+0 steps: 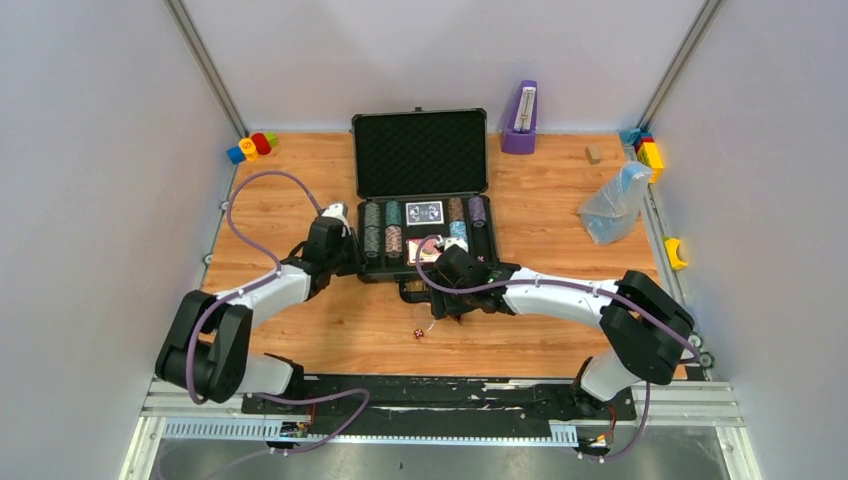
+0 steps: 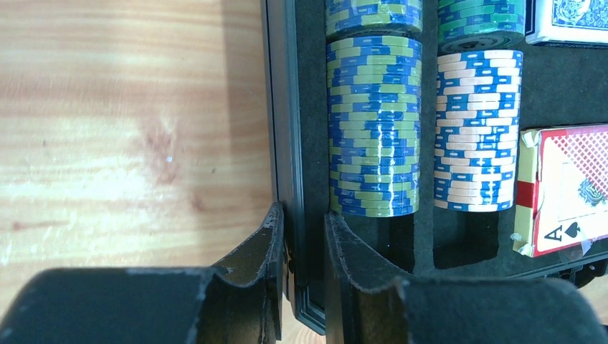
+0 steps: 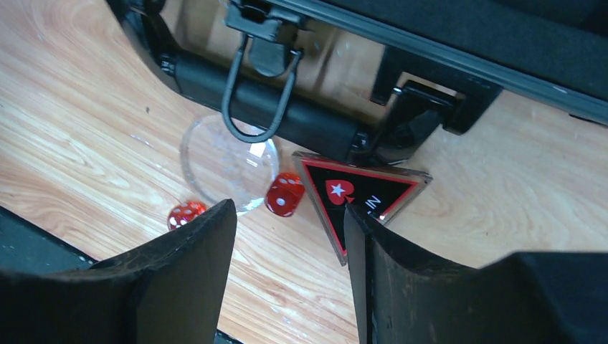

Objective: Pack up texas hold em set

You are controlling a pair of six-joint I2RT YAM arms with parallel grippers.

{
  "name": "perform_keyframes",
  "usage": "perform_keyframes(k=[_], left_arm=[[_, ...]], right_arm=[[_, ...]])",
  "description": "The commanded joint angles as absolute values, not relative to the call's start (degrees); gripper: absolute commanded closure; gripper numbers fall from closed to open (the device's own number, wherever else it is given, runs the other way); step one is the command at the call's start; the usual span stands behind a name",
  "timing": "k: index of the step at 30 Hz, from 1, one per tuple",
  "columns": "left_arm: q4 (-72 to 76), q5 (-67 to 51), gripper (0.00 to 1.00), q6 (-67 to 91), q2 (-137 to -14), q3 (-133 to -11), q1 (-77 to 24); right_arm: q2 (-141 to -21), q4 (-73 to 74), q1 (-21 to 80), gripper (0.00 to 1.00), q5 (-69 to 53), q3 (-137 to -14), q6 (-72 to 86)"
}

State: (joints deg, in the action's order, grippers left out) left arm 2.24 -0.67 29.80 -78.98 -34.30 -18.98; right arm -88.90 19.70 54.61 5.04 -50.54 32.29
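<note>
Our left hand (image 2: 301,222) is clenched on the left wall of the black case (image 1: 420,155), one finger outside it and one inside on the foam. Our right hand (image 3: 288,212) is released and grasps nothing. It hangs low over the surface (image 1: 560,190), just in front of the case handle (image 3: 301,118).

The case lies open at the centre of the top view, with its lid swung back toward the top of the frame. Its tray holds striped chip rolls (image 2: 373,122) lying in rows, a red card deck (image 2: 573,186) and a blue-backed deck (image 1: 424,212).

Loose on the wood we see two red dice (image 3: 285,193), a clear disc (image 3: 222,165) and the triangular button (image 3: 358,193), which lies close against the handle.

A clear bag (image 1: 615,205) lies at right, a purple stand (image 1: 519,120) at top, and toy blocks (image 1: 252,147) at upper left.
</note>
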Motion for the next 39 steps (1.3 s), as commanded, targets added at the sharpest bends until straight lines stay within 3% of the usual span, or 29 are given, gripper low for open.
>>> perform_keyframes(k=[1, 14, 17, 21, 25, 27, 30, 39], left_arm=[[2.0, -0.2, 0.97, 34.4, -71.4, -31.9, -20.6], [-12.8, 3.5, 0.44, 31.4, -58.0, -34.4, -21.4], [-17.7, 3.1, 0.33, 31.0, -55.3, -35.3, -21.4], [-21.5, 1.1, 0.30, 32.1, -52.7, -35.1, -23.9], [-25.5, 10.2, 0.33, 36.6, -50.8, -34.1, -33.7], [-26.9, 14.4, 0.33, 39.3, -50.9, -34.2, -38.9], [-27.4, 16.8, 0.32, 43.5, -50.9, -33.4, -44.2], [-25.1, 22.4, 0.31, 52.1, -54.1, -32.9, -58.5]], right_arm=[[-85.4, 20.2, 55.6, 0.42, 5.3, -48.7, 33.9], [-89.0, 19.3, 59.2, 0.51, 5.7, -48.7, 35.9], [-91.4, 19.5, 60.0, 0.58, 6.2, -50.0, 35.9], [-93.1, 20.0, 60.6, 0.65, 8.1, -51.0, 36.0], [-92.7, 20.5, 60.7, 0.75, 10.8, -51.4, 35.8], [-92.0, 21.0, 60.7, 0.71, 12.2, -51.7, 35.6], [-91.4, 21.3, 60.7, 0.54, 12.7, -52.3, 34.9], [-95.0, 21.2, 60.6, 0.62, 13.8, -54.8, 34.8]])
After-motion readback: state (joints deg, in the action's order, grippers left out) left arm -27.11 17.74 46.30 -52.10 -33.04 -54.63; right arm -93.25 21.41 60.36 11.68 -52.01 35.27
